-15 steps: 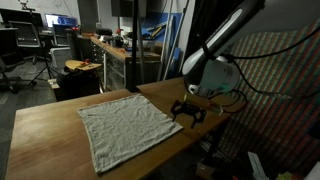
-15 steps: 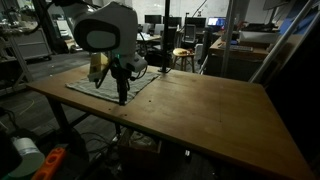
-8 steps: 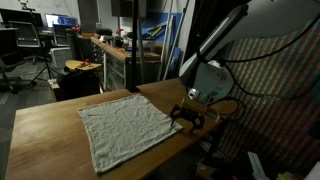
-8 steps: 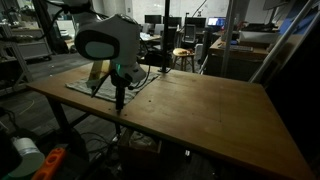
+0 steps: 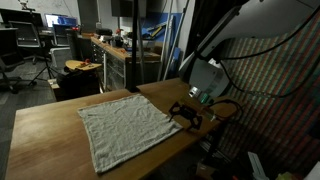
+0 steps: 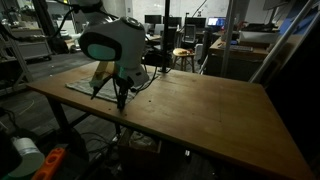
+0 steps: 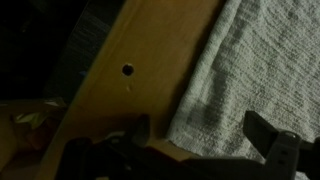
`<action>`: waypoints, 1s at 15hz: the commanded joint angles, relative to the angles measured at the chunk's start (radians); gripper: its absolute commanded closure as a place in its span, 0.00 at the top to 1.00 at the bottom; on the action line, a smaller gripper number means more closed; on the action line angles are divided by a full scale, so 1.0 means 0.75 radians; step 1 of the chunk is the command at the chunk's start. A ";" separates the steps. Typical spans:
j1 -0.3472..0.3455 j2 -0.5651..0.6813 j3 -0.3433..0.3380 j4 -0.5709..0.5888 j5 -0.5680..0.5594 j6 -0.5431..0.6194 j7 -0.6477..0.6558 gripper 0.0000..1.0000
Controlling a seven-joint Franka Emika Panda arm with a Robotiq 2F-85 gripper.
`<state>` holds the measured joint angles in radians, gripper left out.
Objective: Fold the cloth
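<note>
The pale grey terry cloth (image 5: 125, 130) lies flat on the brown wooden table (image 5: 40, 125), one corner by the edge nearest the robot. The black pincer (image 5: 188, 114) hangs spread wide over that corner, holding nothing. A shallow bite would probably let the corner slip out, and going lower risks jamming the tips into the wood.

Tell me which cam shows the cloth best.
An exterior view: the cloth lies spread flat there, whole outline visible. In an exterior view on the far side, the arm hides most of the cloth. The wrist view shows only one corner and the weave.
</note>
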<state>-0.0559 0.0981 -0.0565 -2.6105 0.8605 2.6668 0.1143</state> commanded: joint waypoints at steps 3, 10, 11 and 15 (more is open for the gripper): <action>0.012 0.088 0.041 0.083 0.121 0.013 -0.076 1.00; 0.004 0.152 0.063 0.144 0.129 0.017 -0.074 0.53; 0.003 0.154 0.063 0.152 0.126 0.017 -0.073 0.46; 0.001 0.156 0.059 0.172 0.110 0.018 -0.069 0.16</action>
<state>-0.0522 0.1826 -0.0143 -2.5084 0.9311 2.6659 0.0807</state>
